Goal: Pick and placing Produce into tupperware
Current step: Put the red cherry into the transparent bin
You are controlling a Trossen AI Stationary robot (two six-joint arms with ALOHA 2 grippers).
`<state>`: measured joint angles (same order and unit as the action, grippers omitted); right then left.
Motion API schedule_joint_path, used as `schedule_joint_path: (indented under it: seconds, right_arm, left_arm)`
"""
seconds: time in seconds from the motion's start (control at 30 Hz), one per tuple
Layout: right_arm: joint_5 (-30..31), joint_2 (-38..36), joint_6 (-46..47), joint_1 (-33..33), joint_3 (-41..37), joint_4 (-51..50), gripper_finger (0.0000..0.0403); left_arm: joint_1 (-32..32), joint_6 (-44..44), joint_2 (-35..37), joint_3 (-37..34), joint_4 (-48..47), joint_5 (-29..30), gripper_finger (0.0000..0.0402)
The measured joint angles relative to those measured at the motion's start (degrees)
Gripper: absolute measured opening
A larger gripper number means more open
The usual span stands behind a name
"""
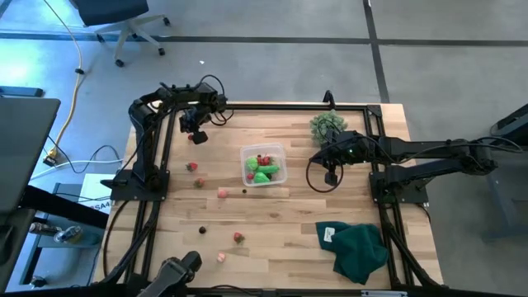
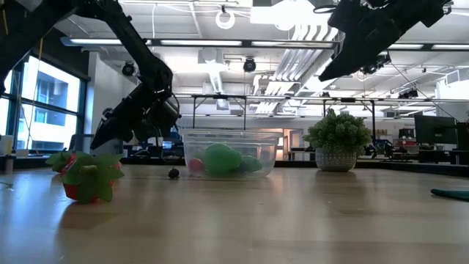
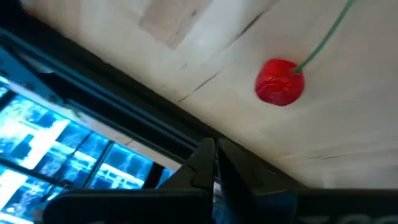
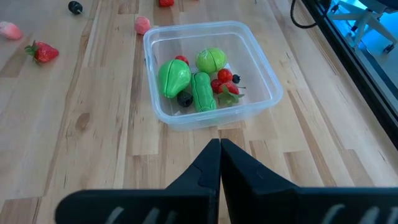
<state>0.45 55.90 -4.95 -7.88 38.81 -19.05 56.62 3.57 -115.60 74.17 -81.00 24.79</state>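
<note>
Left gripper [image 3: 216, 163] seen closed on nothing, cherry [image 3: 280, 81] lying apart on table, outside tupperware [image 1: 264, 166]. Reopening, centring over cherry advised. Right gripper [image 4: 219, 163] closed, parked beside tupperware.

Two dark jointed arms, black looped cables, matte black end effector fingers.

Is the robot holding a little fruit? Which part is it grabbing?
Nothing is held. The left gripper is shut, but the red cherry lies apart from its fingertips. The right gripper is shut and empty, near the tupperware.
</note>
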Motion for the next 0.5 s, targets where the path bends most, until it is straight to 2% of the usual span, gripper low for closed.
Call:
schedule_joint_path:
  seconds: [0.33,0.5]
  right_arm:
    - [0.0,0.0,0.0,0.0,0.0,0.0,0.0002]
    - [0.0,0.0,0.0,0.0,0.0,0.0,0.0002]
  left_arm:
    - [0.0,2.5,0.1,0.0,2.5,-10.0,0.0002]
    - [1.0,0.2,0.1,0.0,2.6,-7.2,0.0002]
